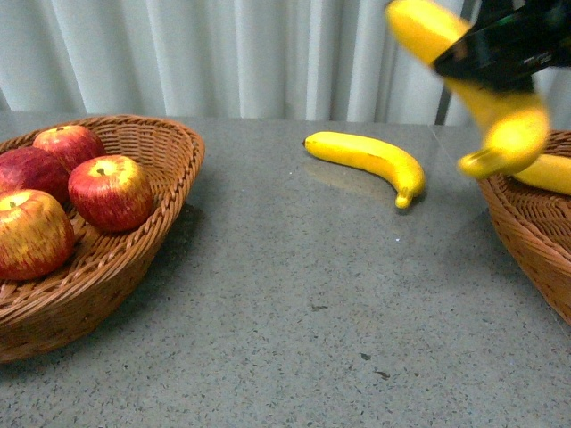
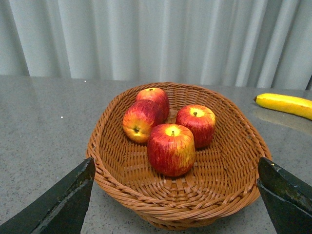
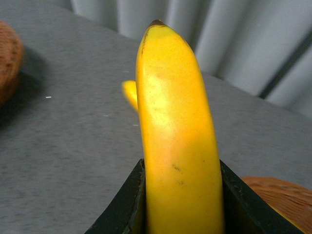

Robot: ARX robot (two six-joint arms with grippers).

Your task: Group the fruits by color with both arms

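Right gripper (image 1: 495, 53) clamped on a banana (image 3: 175, 136) over the right basket (image 1: 526, 232); left gripper (image 2: 175, 195) wide, empty. Next: lower, release inside rim. Second banana (image 1: 366, 156) on table (image 1: 294, 312) not yet picked.

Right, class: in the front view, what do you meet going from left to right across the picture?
Apple basket → loose banana → held banana in the right gripper → right basket, running off the edge.
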